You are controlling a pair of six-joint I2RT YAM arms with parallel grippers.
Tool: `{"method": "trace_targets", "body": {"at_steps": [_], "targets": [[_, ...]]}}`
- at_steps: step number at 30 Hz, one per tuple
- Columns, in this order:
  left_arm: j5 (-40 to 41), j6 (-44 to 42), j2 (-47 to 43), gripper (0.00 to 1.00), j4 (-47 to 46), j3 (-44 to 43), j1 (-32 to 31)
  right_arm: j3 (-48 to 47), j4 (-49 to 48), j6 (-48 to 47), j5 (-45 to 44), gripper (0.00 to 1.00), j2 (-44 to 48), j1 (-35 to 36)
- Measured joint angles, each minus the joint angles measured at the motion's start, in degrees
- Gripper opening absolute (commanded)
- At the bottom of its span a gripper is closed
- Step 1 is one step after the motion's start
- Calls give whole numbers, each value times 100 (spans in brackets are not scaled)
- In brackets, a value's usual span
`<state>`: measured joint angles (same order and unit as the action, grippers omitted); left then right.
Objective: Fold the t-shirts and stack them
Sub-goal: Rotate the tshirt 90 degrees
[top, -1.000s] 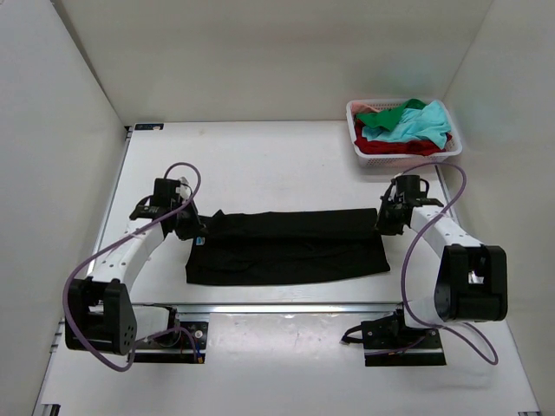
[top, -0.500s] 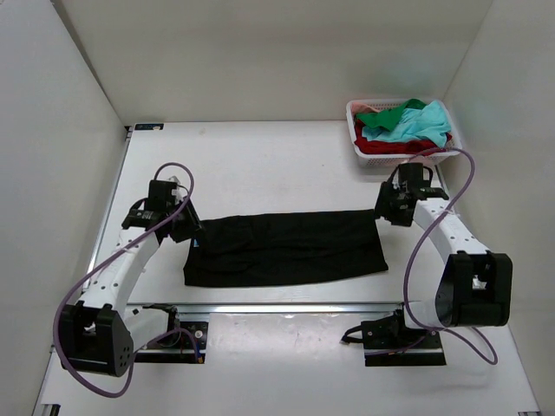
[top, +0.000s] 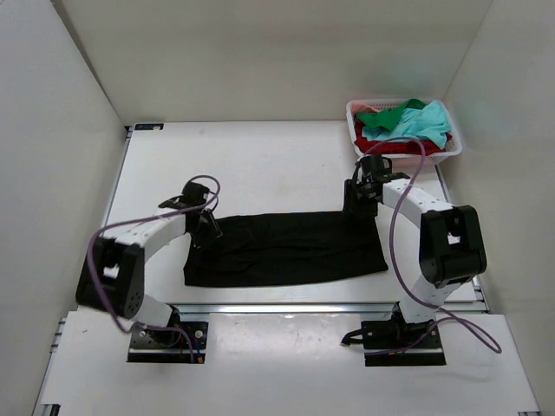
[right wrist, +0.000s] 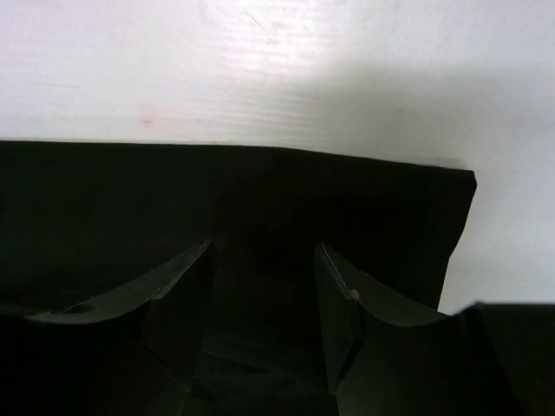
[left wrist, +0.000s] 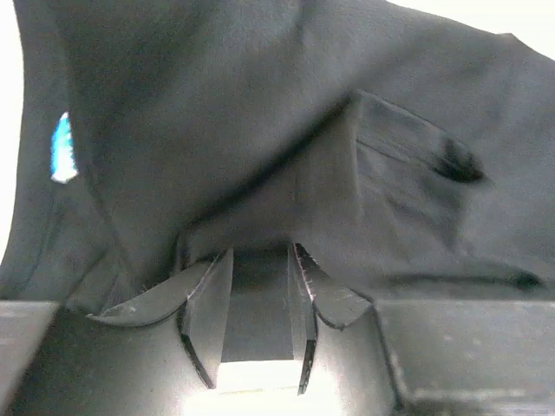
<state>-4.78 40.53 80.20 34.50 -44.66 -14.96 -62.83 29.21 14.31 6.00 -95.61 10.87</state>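
Observation:
A black t-shirt [top: 286, 249] lies folded into a long flat band across the middle of the table. My left gripper [top: 206, 227] hovers open over its left end. In the left wrist view the open left gripper [left wrist: 260, 251] points at the black cloth [left wrist: 260, 104], and the pale-blue neck label [left wrist: 61, 149] shows at the left. My right gripper [top: 362, 198] is open at the shirt's far right corner. In the right wrist view the right gripper [right wrist: 264, 244] holds nothing above the dark cloth [right wrist: 130, 191], whose straight edge borders white table. Teal [top: 421, 126], green [top: 381, 114] and red [top: 381, 146] t-shirts fill the basket.
The pink-white lattice basket [top: 406, 159] stands at the back right, just behind the right arm. White walls enclose the table on the left, back and right. Both arm bases and purple cables sit along the near edge.
Both grippers opened and let go of the shirt's far edge, which now lies flat. Each arm then swung inward, closer over the ends of the black shirt.

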Motion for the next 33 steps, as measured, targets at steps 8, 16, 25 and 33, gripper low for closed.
{"method": "trace_targets", "body": {"at_steps": [8, 16, 25, 33], "targets": [[55, 15, 2358, 43, 472, -2033, -96, 525, -63, 238, -306, 46, -138, 264], [-348, -470, 6454, 32, 1792, -8411, -74, 1231, 44, 1366, -350, 45, 518, 1709], [-1716, -409, 7646, 23, 1351, -10100, -31, 1257, -817, 2645, 264, 46, 321, 3335], [-2498, 96, 8096, 22, 339, -10341, -94, 979, -1711, 3150, 553, 49, -181, 4168]]}}
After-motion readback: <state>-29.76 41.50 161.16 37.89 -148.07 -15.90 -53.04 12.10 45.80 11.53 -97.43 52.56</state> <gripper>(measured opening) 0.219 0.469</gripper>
